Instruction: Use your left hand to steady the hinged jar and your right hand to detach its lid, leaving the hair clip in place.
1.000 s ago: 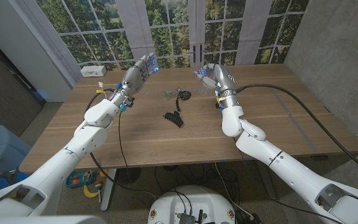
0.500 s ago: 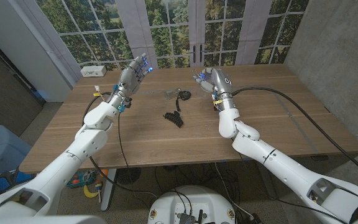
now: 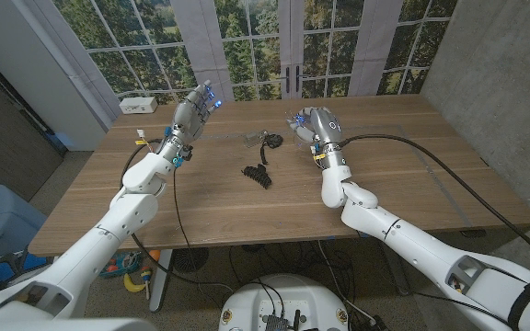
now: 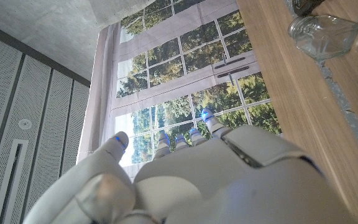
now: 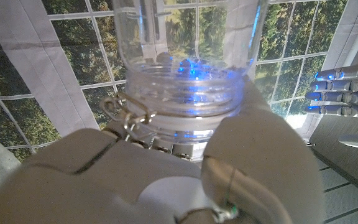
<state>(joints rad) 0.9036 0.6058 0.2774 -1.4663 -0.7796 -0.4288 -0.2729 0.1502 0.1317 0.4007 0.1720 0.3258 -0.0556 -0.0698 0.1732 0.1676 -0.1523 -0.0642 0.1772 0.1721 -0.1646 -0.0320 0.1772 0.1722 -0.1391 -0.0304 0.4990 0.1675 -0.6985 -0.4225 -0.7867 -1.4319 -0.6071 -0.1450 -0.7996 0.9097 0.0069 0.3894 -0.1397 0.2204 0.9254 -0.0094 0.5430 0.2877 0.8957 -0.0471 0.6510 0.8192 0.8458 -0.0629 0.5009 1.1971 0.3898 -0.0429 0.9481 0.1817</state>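
Right hand (image 3: 313,123) lower, nearer small glass jar.

You have a big wooden table (image 3: 201,198) in front of you, made of long brown boards. Near its middle lies a small black hair clip (image 3: 257,174), and a bit closer to the far edge, near the clip, lies a small glass jar (image 3: 251,141) on its side with a dark wire clasp (image 3: 270,141) just beside it. At the far left corner sits a little white box (image 3: 137,105).
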